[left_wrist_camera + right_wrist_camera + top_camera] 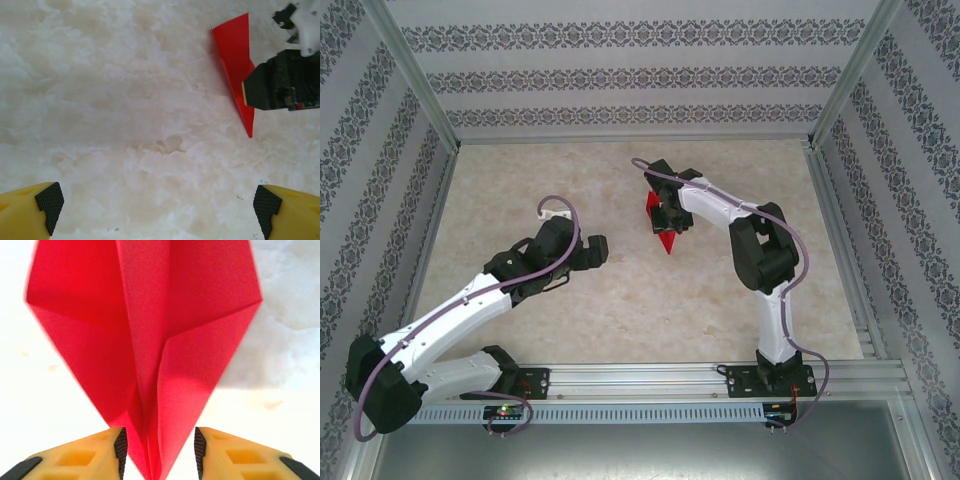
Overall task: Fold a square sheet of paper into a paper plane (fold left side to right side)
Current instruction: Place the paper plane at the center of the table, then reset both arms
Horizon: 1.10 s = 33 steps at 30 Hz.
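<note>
The square sheet of paper is now a bright red paper plane (pixel 661 225), a slim pointed dart lying with its wings spread on the table. In the right wrist view the paper plane (pixel 150 340) spreads its wings upward, and its centre crease runs down between my right gripper's (pixel 159 445) jaws. These stand open, with a gap beside the paper on the right. From above, the right gripper (pixel 670 213) is over the plane's middle. My left gripper (pixel 594 248) is open over bare table, left of the plane. The left wrist view has the plane (pixel 235 55) at upper right, far from the left gripper (pixel 157 202).
The marble-patterned table (pixel 620 300) is enclosed by patterned walls on three sides. An aluminium rail (pixel 640 380) runs along the near edge with both arm bases. The right arm's black wrist (pixel 285 80) shows beside the plane in the left wrist view.
</note>
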{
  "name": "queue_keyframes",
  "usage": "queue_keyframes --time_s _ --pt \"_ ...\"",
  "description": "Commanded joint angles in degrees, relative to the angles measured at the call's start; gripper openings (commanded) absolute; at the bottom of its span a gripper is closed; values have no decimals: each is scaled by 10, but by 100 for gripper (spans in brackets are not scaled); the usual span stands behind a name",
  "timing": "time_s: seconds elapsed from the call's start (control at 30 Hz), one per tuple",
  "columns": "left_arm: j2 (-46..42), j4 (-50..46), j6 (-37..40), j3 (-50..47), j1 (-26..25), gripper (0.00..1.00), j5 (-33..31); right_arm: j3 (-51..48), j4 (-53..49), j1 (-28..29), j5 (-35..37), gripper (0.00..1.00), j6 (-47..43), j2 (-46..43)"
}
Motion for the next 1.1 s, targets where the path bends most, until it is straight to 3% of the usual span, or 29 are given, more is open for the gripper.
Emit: queue_keyframes --time_s 0.0,0.13,0.23,0.4,0.5,0.57,0.67,0.8,0.93,1.07 --pt "-6 -16 -3 17 20 100 11 -17 -24 10 27 46 -7 -68" --pt "-16 -10 0 16 57 100 24 -58 -29 15 54 51 -13 -155" --pt "-27 -12 12 19 95 100 13 -134 13 12 72 62 -25 -261" --pt "-48 13 38 10 134 100 -101 -282 105 -25 95 81 -56 -443" --pt "-59 77 77 -18 141 100 -179 -367 171 -69 98 95 -67 -534" --pt "-66 137 101 -48 142 100 -228 -417 215 -104 91 98 -79 -581" --pt "-63 216 141 -96 144 100 -293 -474 266 -161 91 98 -84 -622" --pt "-38 265 197 -132 153 100 -324 -562 372 -235 75 98 -98 -636" --pt "1 278 225 -146 167 100 -340 -652 522 -253 104 98 -132 -611" --pt "39 351 279 -181 182 100 -319 -683 623 -263 98 98 -128 -545"
